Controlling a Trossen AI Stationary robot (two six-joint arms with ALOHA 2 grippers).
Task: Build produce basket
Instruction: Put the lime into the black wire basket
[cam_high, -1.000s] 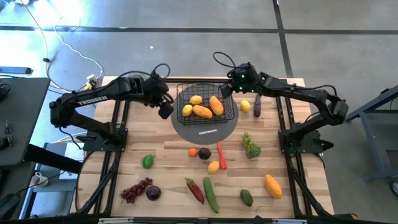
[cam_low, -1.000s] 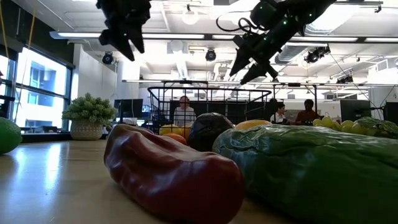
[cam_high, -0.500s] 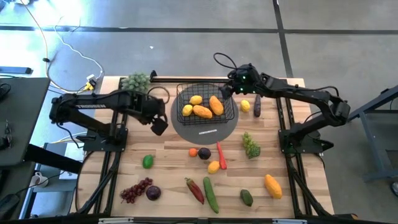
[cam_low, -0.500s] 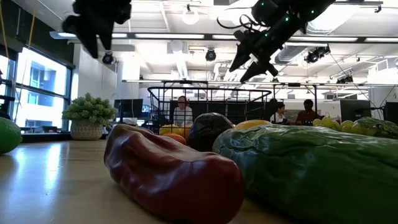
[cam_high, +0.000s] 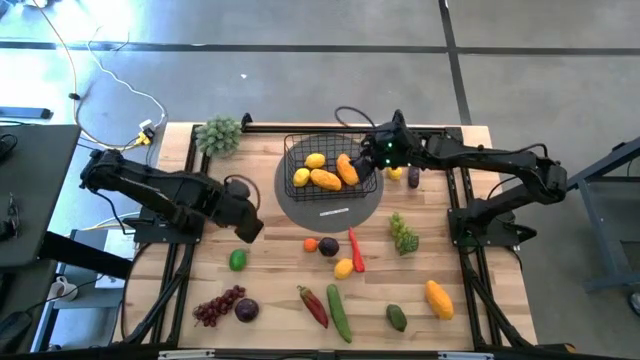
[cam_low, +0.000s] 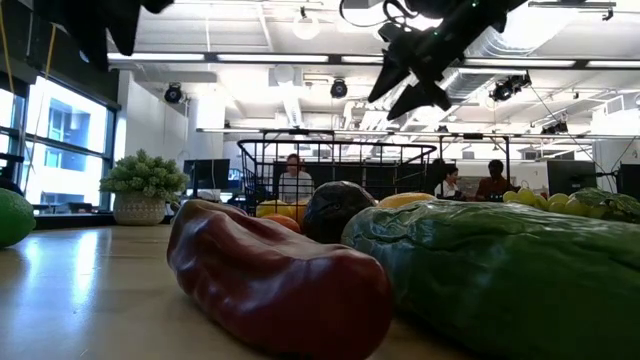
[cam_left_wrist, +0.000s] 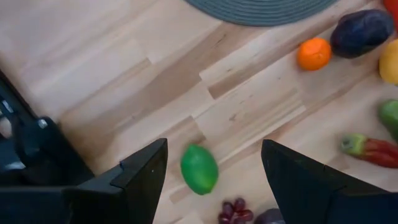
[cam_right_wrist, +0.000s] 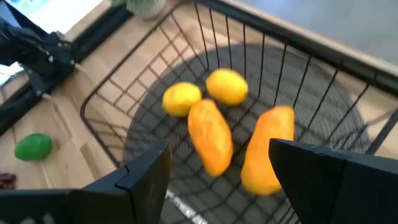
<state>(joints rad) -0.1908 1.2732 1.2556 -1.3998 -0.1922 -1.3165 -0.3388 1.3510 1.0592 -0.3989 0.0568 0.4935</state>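
The basket (cam_high: 332, 168) stands on a grey round mat (cam_high: 330, 205) at the far middle of the surface (cam_high: 270, 290), and it already holds two lemons (cam_high: 315, 161) and two orange mangoes (cam_high: 347, 168); most of the rest of the produce lies loose on the near half. The piece that the coming move most likely turns on is the green lime (cam_left_wrist: 199, 169), alone on the bare wood toward the left edge, well apart from the basket. In the left wrist view it sits almost squarely between the two fingers of the left tool (cam_high: 247, 228), slightly off toward one finger, with its long axis running roughly along the line of reach. That tool hangs above the surface with its fingers apart and nothing between them, and the overhead view puts it just beyond the lime, so the left arm is plainly the nearer one. How high it stands over the lime is hard to judge, since the level view shows only a dark corner of that arm. The right tool (cam_high: 377, 158) hovers at the basket's right rim, over the mangoes, fingers likewise apart and empty, far from the lime.
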